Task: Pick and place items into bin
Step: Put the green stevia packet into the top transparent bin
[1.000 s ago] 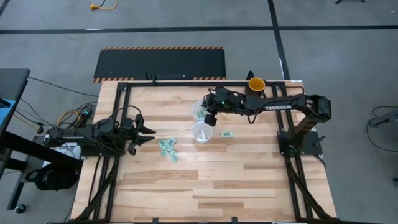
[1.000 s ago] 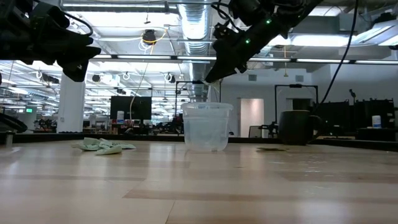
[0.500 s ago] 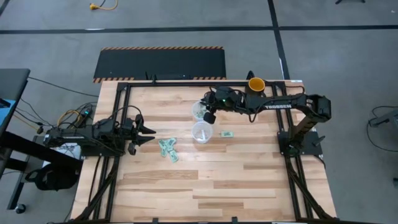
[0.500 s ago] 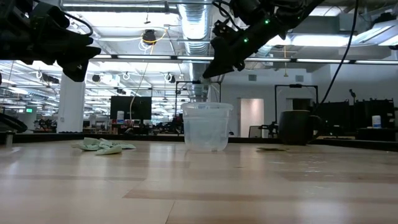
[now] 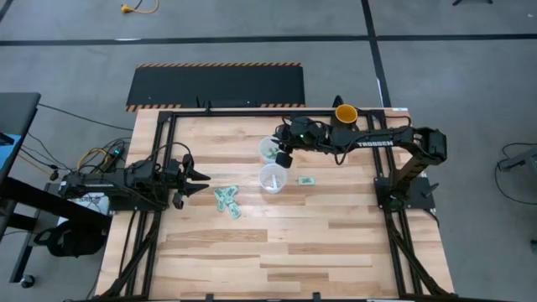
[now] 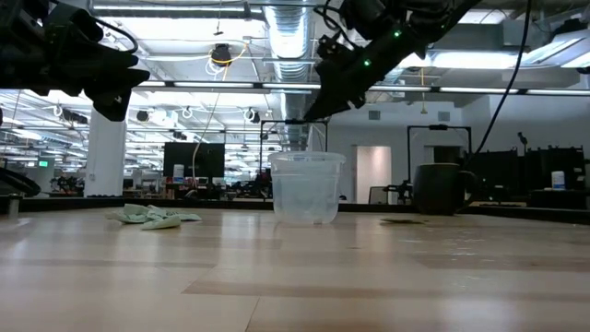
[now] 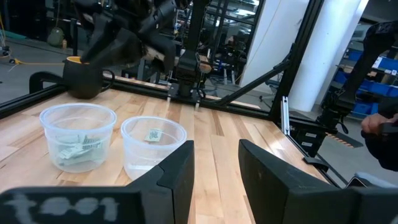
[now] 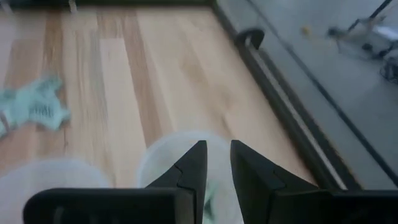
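"TROSSEN" is printed in white along the right arm (image 5: 373, 143).

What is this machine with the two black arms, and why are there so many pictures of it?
It is a robot with two arms at a wooden table. Four cameras watch at once: one overhead, one at table height, and one on each wrist. Its job is dropping little green banknotes into clear tubs. The right gripper hangs over the far tub, which already has banknotes inside; its jaws are slightly apart and I see nothing in them. The left gripper waits at the side, open and empty. A near tub, some banknotes, one lone banknote and a mug sit on the table.
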